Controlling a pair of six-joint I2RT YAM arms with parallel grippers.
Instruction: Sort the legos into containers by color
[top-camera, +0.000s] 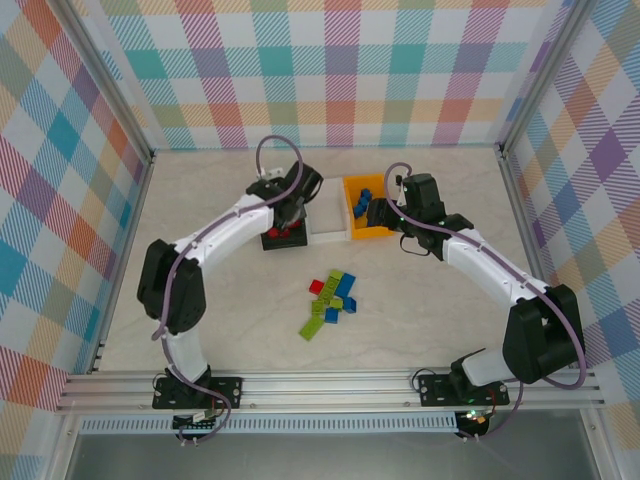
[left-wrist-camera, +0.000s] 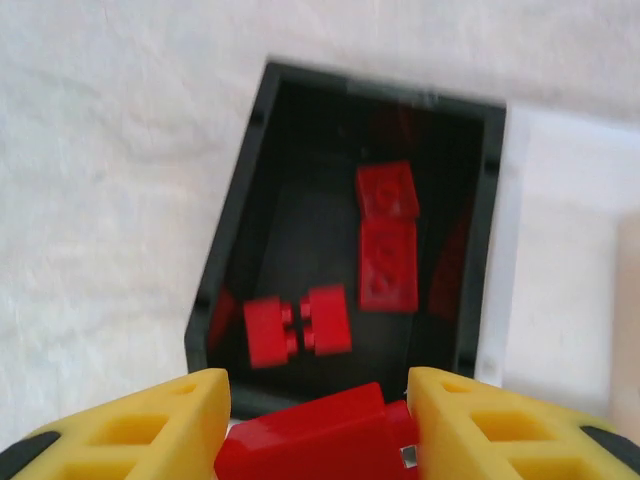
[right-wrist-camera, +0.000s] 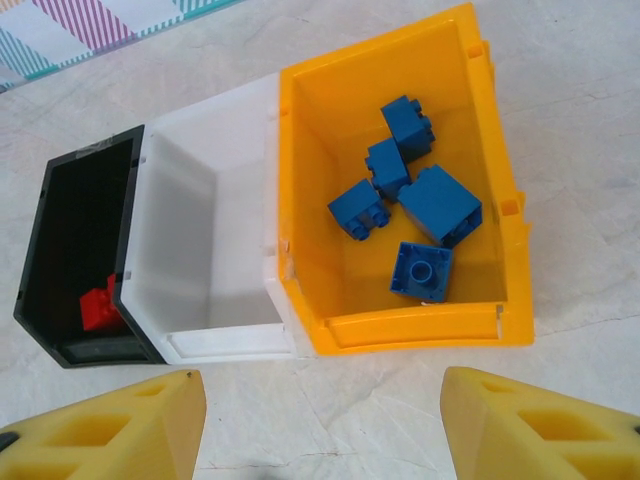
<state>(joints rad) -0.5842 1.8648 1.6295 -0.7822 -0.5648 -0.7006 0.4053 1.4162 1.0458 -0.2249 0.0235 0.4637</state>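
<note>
Nearest the arm bases, loose legos (top-camera: 332, 300) lie mid-table. Beyond, the left gripper (left-wrist-camera: 318, 400) clamps a red brick (left-wrist-camera: 300, 445) at the black bin (left-wrist-camera: 232, 230)'s near edge. The right gripper (right-wrist-camera: 320, 420) hangs with jaws apart and empty (before the orange-yellow bin (right-wrist-camera: 420, 330)). Let go this close to the edge, the brick could clip the rim and bounce out.

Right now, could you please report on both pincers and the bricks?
Left pincer shut on red brick, above black bin. Right pincer open, empty, before orange-yellow bin with blue bricks. Mixed pile waits mid-table. Nothing in the way.
</note>
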